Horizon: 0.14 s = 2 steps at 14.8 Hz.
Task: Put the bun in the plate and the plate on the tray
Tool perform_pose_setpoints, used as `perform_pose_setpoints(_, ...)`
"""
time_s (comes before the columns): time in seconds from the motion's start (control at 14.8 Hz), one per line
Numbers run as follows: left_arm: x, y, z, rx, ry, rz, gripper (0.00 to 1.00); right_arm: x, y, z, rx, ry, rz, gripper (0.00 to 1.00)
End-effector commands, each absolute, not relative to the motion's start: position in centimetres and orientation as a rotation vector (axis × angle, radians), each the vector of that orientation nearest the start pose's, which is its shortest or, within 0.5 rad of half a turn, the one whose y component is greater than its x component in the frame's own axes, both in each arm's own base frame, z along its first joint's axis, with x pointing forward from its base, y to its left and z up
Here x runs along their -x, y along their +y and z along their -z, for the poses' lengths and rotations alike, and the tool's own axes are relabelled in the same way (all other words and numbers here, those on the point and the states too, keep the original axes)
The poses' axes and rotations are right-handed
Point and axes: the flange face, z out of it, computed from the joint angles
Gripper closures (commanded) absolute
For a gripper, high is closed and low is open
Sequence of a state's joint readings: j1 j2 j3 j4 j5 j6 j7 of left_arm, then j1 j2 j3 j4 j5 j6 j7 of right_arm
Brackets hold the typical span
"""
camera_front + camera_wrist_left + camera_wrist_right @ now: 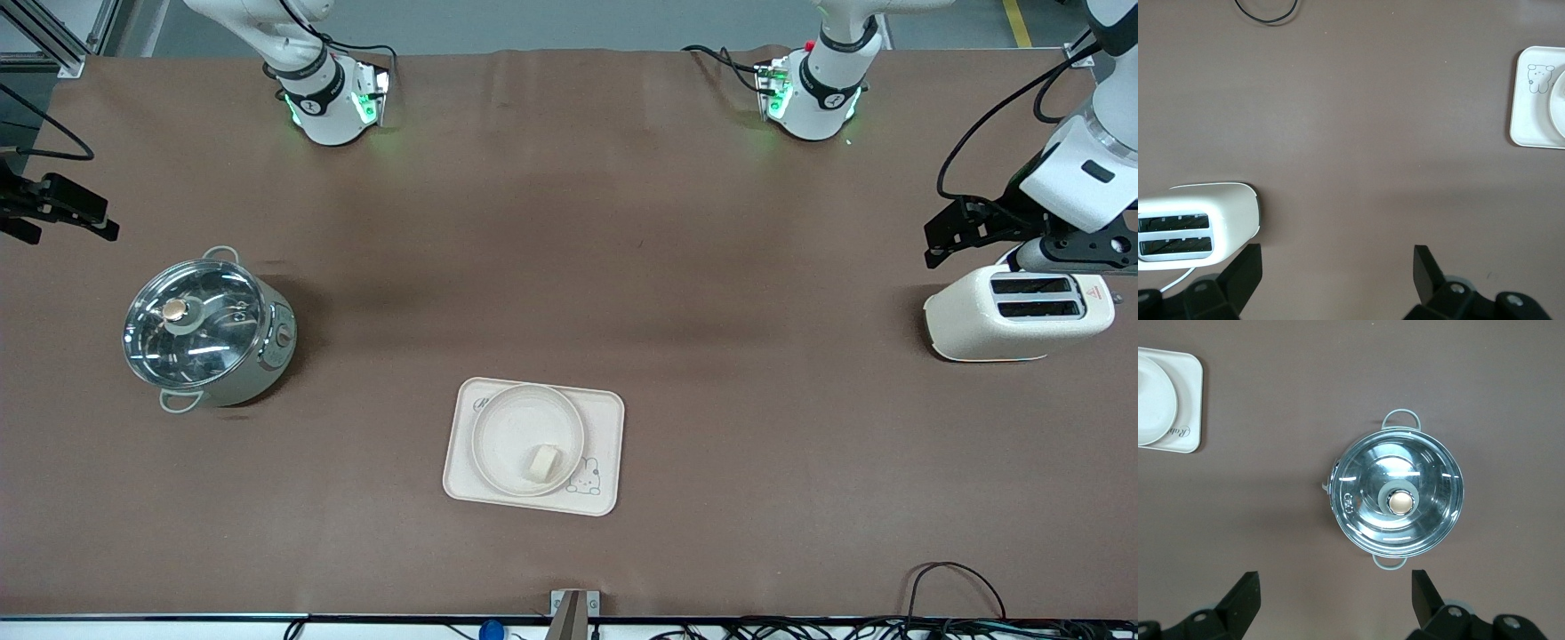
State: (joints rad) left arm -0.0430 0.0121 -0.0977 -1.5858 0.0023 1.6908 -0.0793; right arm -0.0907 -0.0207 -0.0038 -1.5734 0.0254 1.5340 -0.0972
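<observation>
The bun (pixel 543 463), a small pale cream piece, lies in the round cream plate (pixel 508 425). The plate rests on the rectangular tray (pixel 605 416), which lies mid-table on the side nearer the front camera. My left gripper (pixel 932 243) hangs open and holds nothing, above the table beside the toaster at the left arm's end. My right gripper (pixel 71 222) is open too, over the table at the right arm's end, close to the pot. A corner of the tray (pixel 1528 110) and the plate's rim (pixel 1560 100) show in the left wrist view past the open left gripper (pixel 1337 250). The right wrist view holds the tray (pixel 1191 387), the plate (pixel 1151 400) and the open right gripper (pixel 1335 575).
A steel pot (pixel 206 331) with a glass lid stands toward the right arm's end; the pot (pixel 1398 500) also shows in the right wrist view. A white toaster (pixel 1018 313) stands at the left arm's end, and the toaster (pixel 1195 223) also shows in the left wrist view. Cables (pixel 951 587) lie along the table's front edge.
</observation>
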Motion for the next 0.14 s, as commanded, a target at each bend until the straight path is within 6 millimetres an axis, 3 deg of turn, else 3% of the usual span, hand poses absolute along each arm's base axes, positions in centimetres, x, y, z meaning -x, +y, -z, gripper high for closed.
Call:
perform_pose_setpoints(0.0, -56.34, -7.71, -63.60, 3.145, 0.111, 0.197, 0.00, -53.20, -4.60, -64.17, 3.133, 0.081, -0.059, 0.00)
perform_pose_setpoints(0.07, -56.46, -7.80, -63.55, 3.146, 0.113, 0.195, 0.00, -53.15, -4.59, -64.48, 3.134, 0.081, -0.055, 0.00)
